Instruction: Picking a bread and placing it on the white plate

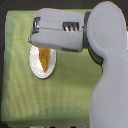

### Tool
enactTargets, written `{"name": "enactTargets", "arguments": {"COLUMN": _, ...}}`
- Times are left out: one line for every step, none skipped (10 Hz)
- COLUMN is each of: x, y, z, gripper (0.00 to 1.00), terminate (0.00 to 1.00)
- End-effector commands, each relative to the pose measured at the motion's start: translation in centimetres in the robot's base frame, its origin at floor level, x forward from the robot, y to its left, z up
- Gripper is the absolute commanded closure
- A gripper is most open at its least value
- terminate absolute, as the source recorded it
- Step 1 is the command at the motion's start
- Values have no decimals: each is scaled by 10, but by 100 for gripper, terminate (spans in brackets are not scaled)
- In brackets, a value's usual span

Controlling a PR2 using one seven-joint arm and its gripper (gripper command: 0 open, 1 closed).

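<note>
The arm [107, 60] reaches leftward, gripper [33, 36] above the plate [36, 67]. The bread [45, 59] lies on the plate. Whether the gripper is open cannot be told.

1. Went over the exterior view and there's honestly nothing readable anywhere: no text, labels, brand names, numbers or signs.
2. The robot arm [107, 65] is plain grey, no markings I can make out.
3. The white plate [36, 64] is blank, and so is the bread [45, 57].
4. The green cloth [30, 95] on the tabletop just has a fine woven texture, no print. The frame is pretty low-res though.
</note>
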Motion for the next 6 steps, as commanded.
{"name": "enactTargets", "arguments": {"x": 27, "y": -38, "z": 67, "gripper": 0, "terminate": 0}}
{"name": "enactTargets", "arguments": {"x": 29, "y": -49, "z": 77, "gripper": 0, "terminate": 0}}
{"name": "enactTargets", "arguments": {"x": 27, "y": -59, "z": 92, "gripper": 0, "terminate": 0}}
{"name": "enactTargets", "arguments": {"x": 26, "y": -63, "z": 95, "gripper": 0, "terminate": 0}}
{"name": "enactTargets", "arguments": {"x": 25, "y": -75, "z": 101, "gripper": 0, "terminate": 0}}
{"name": "enactTargets", "arguments": {"x": 25, "y": -87, "z": 103, "gripper": 0, "terminate": 0}}
